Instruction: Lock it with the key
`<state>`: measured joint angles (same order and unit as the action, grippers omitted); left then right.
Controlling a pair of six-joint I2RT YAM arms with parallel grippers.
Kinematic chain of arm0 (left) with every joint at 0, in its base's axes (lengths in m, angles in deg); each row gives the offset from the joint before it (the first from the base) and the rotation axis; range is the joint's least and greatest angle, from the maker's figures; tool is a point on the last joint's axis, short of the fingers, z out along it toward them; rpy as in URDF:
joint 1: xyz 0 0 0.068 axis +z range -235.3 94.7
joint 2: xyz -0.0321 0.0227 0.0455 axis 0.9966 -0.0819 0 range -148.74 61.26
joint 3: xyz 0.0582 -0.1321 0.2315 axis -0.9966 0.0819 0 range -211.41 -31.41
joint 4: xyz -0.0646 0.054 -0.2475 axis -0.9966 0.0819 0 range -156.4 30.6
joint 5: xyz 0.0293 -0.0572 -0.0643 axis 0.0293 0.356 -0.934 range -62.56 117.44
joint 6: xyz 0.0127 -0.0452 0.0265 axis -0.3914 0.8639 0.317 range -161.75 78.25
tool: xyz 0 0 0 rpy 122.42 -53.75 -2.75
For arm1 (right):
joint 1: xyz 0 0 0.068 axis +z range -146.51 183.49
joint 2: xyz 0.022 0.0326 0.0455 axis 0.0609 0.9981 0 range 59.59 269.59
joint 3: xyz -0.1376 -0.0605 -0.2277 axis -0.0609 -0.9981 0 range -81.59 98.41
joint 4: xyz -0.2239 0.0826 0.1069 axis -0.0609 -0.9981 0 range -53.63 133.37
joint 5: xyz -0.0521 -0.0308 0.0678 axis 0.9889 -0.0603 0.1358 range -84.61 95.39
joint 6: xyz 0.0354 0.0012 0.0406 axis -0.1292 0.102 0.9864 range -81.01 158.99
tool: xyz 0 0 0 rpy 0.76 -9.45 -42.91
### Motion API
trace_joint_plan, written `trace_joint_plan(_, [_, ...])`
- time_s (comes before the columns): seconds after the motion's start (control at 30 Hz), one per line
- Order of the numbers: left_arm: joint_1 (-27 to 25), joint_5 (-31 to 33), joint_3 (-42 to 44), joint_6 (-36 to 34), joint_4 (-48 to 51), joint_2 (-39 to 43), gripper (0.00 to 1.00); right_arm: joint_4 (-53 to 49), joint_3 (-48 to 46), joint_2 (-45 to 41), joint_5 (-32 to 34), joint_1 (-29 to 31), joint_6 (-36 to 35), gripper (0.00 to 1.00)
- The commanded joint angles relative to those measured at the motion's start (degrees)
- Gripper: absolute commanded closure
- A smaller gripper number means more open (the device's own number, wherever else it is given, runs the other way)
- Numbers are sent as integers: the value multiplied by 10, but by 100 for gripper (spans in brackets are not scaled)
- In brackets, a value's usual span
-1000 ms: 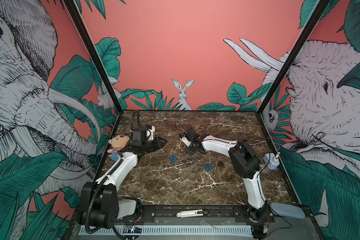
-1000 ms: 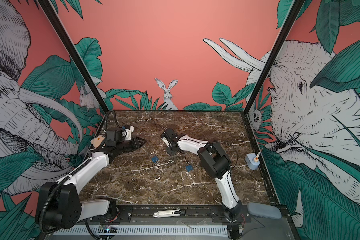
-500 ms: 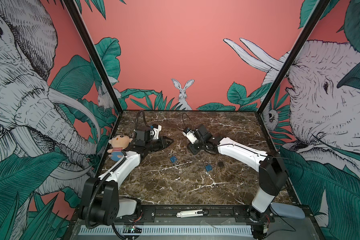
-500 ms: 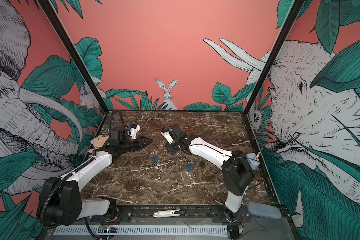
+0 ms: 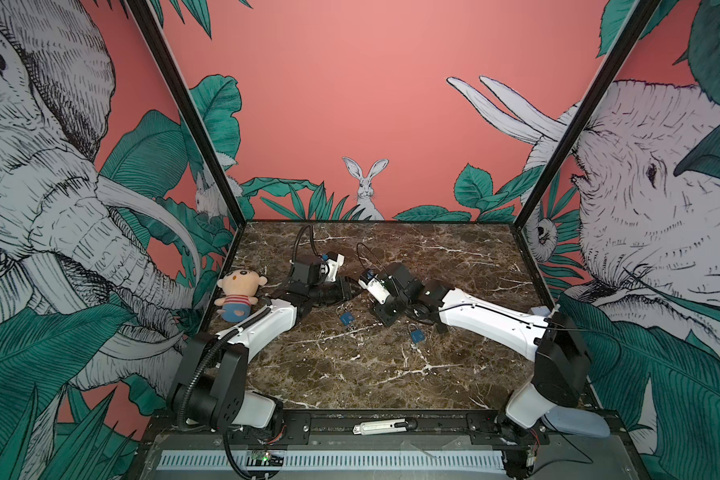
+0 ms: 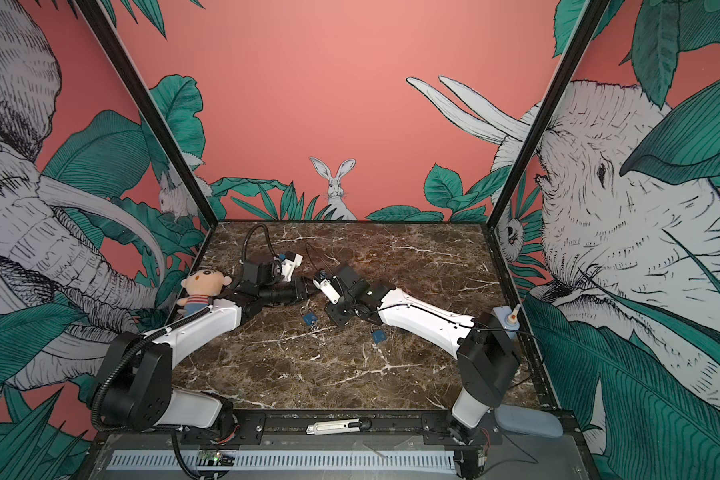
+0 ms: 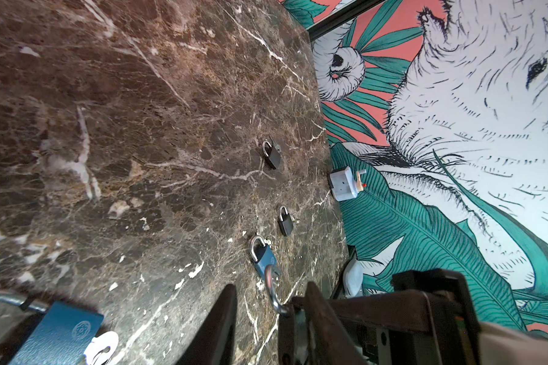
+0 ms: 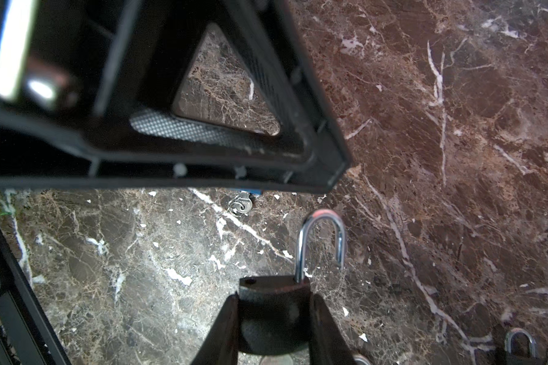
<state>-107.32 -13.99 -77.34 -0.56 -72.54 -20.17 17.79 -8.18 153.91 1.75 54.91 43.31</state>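
- Brown marble table, veined white. At its far left edge is a small plush doll in a striped shirt, out of play.
- Mid-left: left claw reaches in to the middle. Jaws stand apart with nothing pinched between them. Its tips are close in front of the lock the other arm holds.
- Near those tips, flat on the table: blue padlock with a silver key in its base.
- Task's thing: dark, rusty-looking padlock, lifted near the middle of the table. The right claw is clenched on its body.
- Its steel shackle is up and unlatched. One leg is in the body, the free leg hangs past the body's edge, and the empty hole is on the opposite side.
- Whether a key sits in this lock, cannot tell; its base is buried between the jaws.
- Further right, on the table: second blue padlock, then one small black padlock and another.
- Step, my reading: lock presented, closing not yet done.
- Next move calls for the left claw to swing the shackle round until the free leg stands over the hole. It then presses straight along the legs while the right claw grips firm. A key-turn follows if the lock needs one.
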Motion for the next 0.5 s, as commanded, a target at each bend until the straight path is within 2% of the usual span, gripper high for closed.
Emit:
trace_joint_plan(0.0, [-5,-10,-8,6,-23,-2,62,3,10,-17,16,7,1,93])
trace_joint_plan(0.47, [-26,-23,-16,12,-41,-39,65,-5,38,0,29,14,-14,93])
